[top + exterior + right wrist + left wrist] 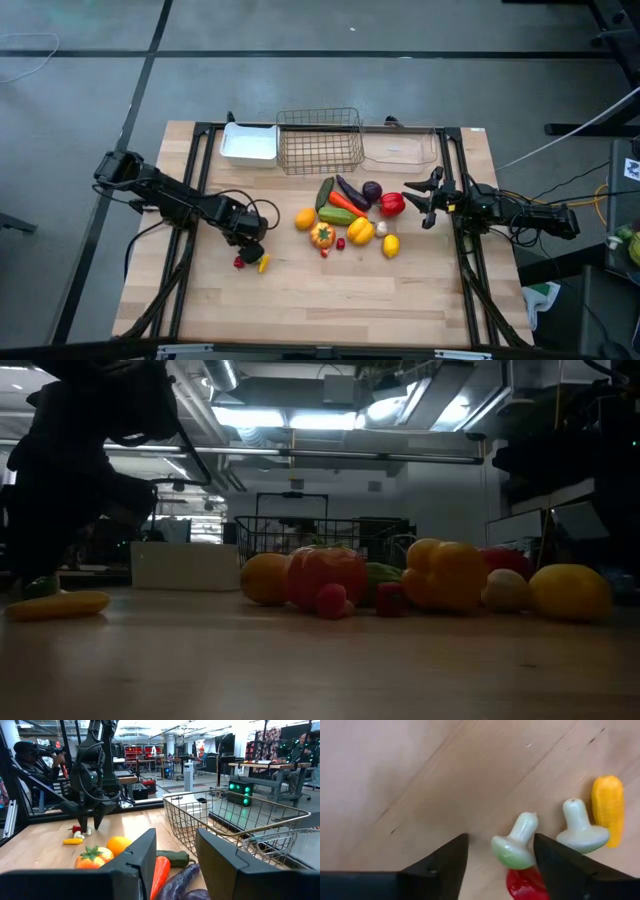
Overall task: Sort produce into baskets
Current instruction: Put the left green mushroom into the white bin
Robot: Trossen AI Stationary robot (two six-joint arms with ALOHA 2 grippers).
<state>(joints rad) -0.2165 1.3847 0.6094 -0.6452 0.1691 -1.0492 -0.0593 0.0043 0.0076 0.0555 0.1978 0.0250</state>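
Note:
My left gripper (250, 247) is open, pointing down over a few tiny pieces at the table's left. In the left wrist view a pale green-white mushroom piece (516, 844) lies between its fingers, beside a second one (580, 829), a red piece (526, 882) and a yellow piece (608, 807). My right gripper (425, 200) is open and empty, level above the table right of the red pepper (392, 204). The produce pile (345, 220) lies mid-table. The white tray (249, 145), wire basket (320, 140) and clear bin (400, 148) stand along the far edge.
The pile holds an orange (305, 219), an orange-red tomato (322, 235), a yellow pepper (360, 231), a lemon (390, 245), a cucumber (326, 192), an eggplant (352, 192) and a purple onion (371, 190). Bare wood shows along the near edge (320, 310). People show in the room beyond.

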